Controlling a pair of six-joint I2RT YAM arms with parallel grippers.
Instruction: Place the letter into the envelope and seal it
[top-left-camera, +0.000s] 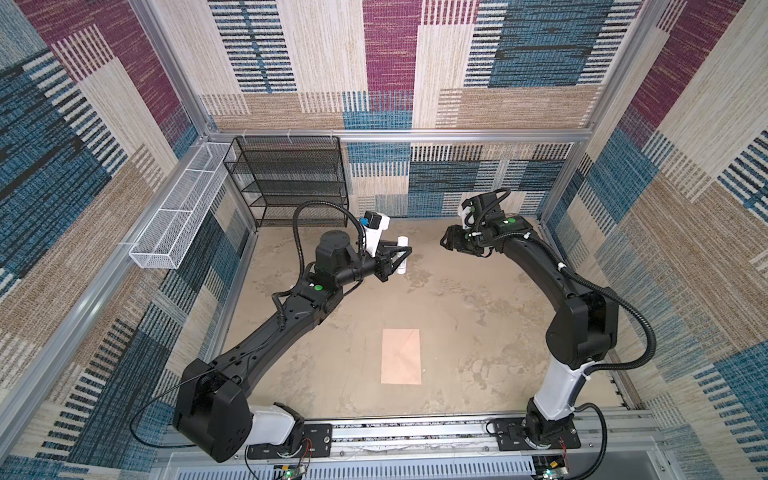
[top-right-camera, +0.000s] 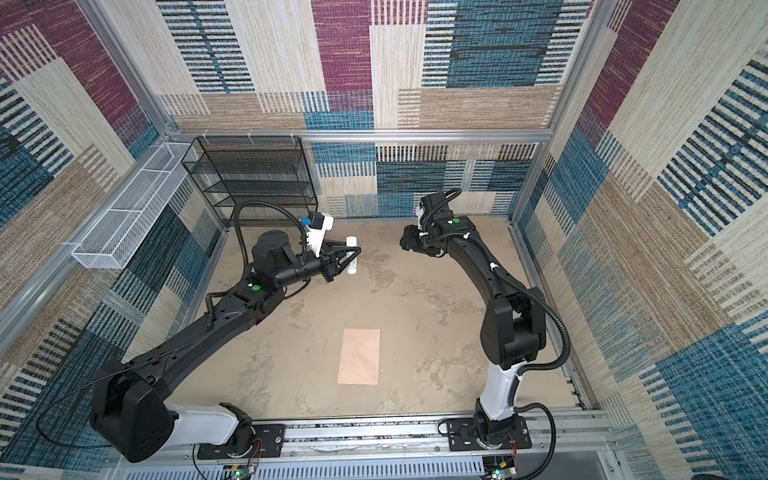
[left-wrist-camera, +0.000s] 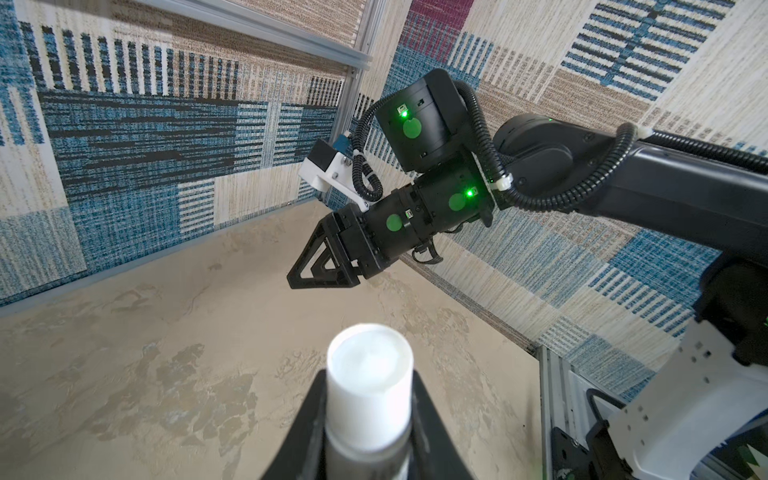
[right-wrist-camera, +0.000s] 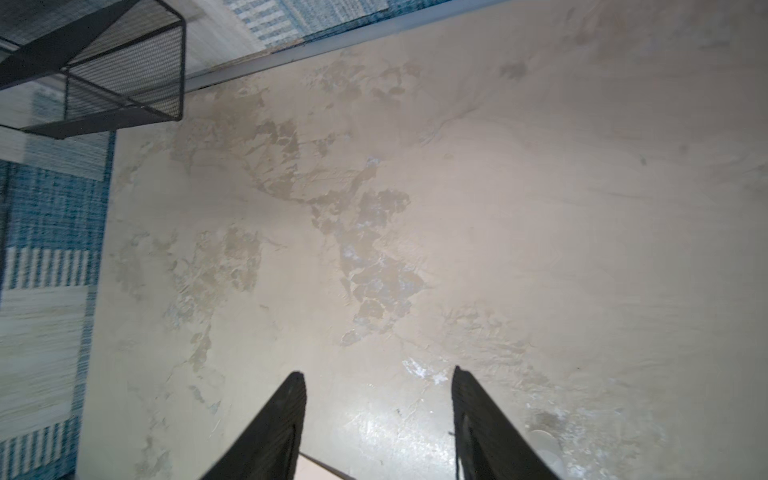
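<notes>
The peach-tan envelope (top-left-camera: 401, 356) (top-right-camera: 359, 356) lies flat on the table near the front middle, its flap folded down. The letter is out of view. My left gripper (top-left-camera: 401, 255) (top-right-camera: 352, 254) (left-wrist-camera: 369, 376) hovers over the back middle of the table, shut on a small white tube (top-left-camera: 402, 241) (top-right-camera: 351, 241) (left-wrist-camera: 370, 374) that stands upright between its fingers. Facing it from the back right is my right gripper (top-left-camera: 446, 241) (top-right-camera: 405, 241) (right-wrist-camera: 378, 374), fingers apart with only bare table between them. It is far from the envelope.
A black mesh shelf (top-left-camera: 291, 178) (top-right-camera: 253, 174) (right-wrist-camera: 124, 83) stands at the back left. On the left wall hangs a white wire basket (top-left-camera: 178, 220) (top-right-camera: 124, 224). Patterned walls enclose the table on three sides, and an aluminium rail (top-left-camera: 415, 432) runs along the front.
</notes>
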